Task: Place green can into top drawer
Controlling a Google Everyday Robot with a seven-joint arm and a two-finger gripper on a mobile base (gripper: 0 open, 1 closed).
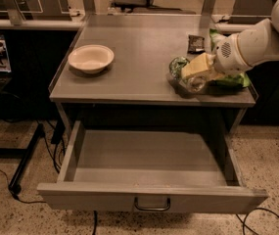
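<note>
The green can (178,65) is at the right front of the grey table top (139,38), lying tilted, with its silver end near the table edge. My gripper (194,75) comes in from the right on a white arm. Its pale yellow fingers (197,66) are closed around the can just above the table surface. The top drawer (151,196) stands pulled far out below the table, its grey floor bare, with a dark bar handle (152,204) at the centre of the front panel.
A white bowl (91,58) sits at the left of the table top. A light-green chip bag (232,80) lies behind my gripper at the right edge. A small dark packet (196,43) lies further back. Cables run on the floor around the drawer.
</note>
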